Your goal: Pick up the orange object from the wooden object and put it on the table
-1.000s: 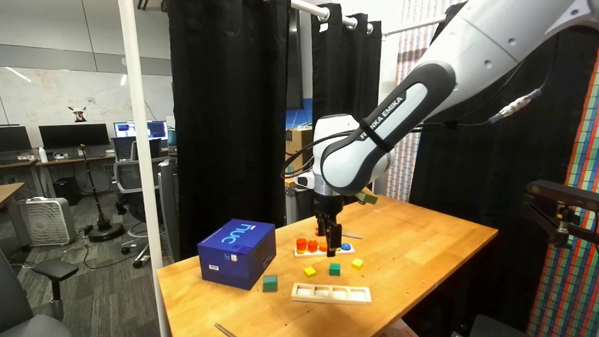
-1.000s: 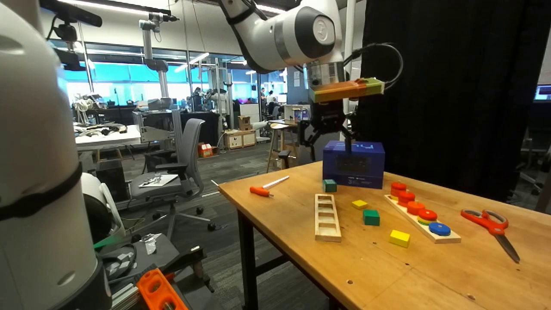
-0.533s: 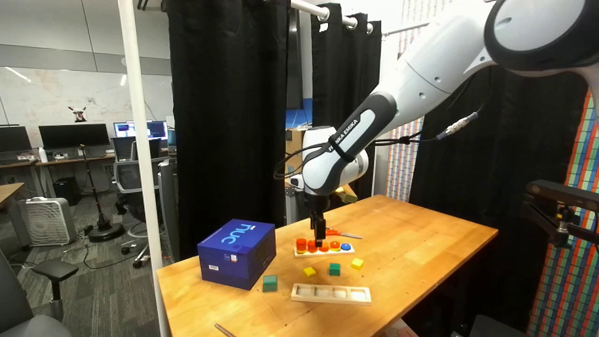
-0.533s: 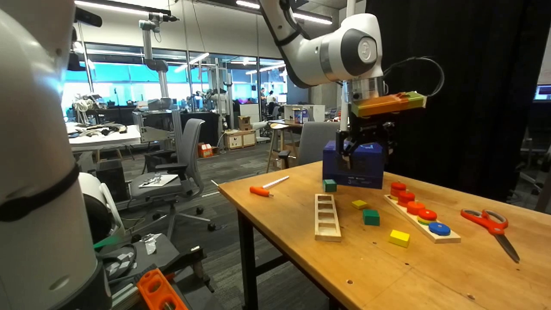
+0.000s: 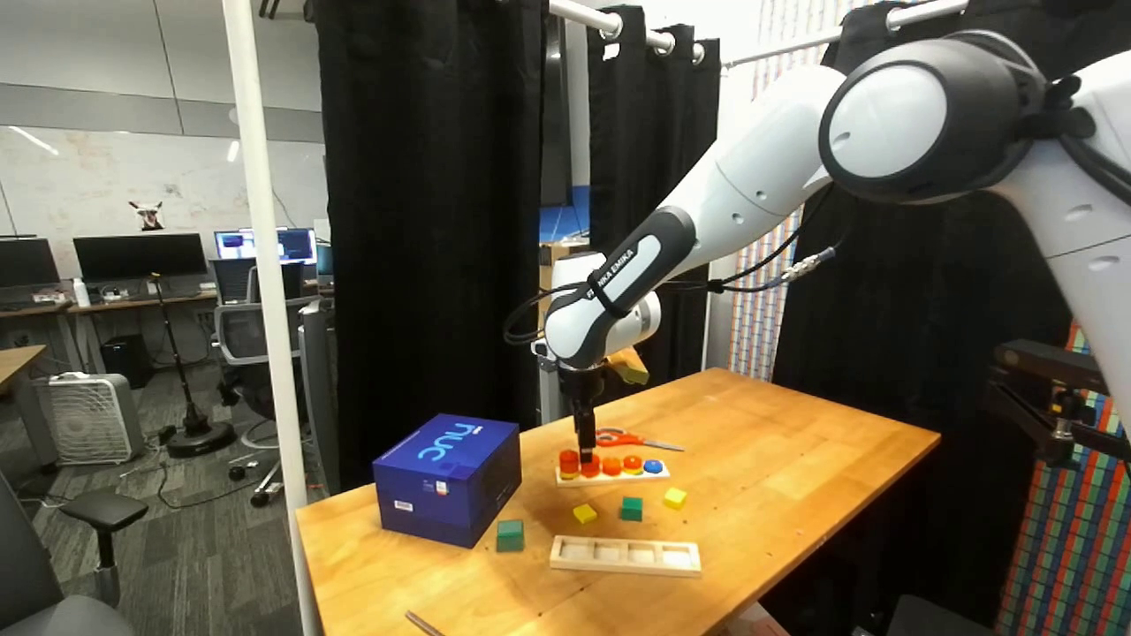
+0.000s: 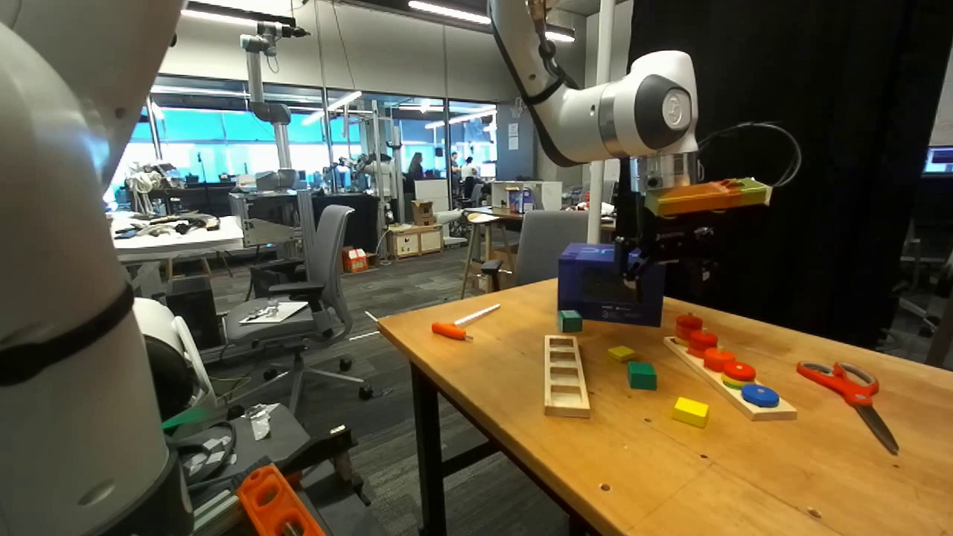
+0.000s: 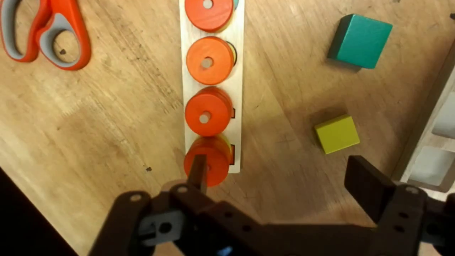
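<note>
Black, the claw [image 7: 278, 163] hovers spread wide above the table [image 6: 633, 454] (wrist view: one finger [image 7: 197, 172] overlaps a red-orange disc [image 7: 218, 166])

- I'm looking at a smooth wooden tabletop [image 5: 778, 433], soft sheen, scuffed in places.
- The peg board [image 7: 237, 94] and compartment tray [image 6: 567, 406] look like bare, matt wood to me.
- Orange disc [image 7: 220, 53]: smooth, painted-looking.
- Scissors [image 6: 853, 388]: I make out plastic-looking handles [image 7: 76, 23] and a metal blade [image 6: 877, 427].
- Blue box [image 5: 446, 480]: smooth printed cardboard, by its look.
- Curtain [image 5: 433, 221]: matt black cloth.
- My jaws: matt black.
</note>
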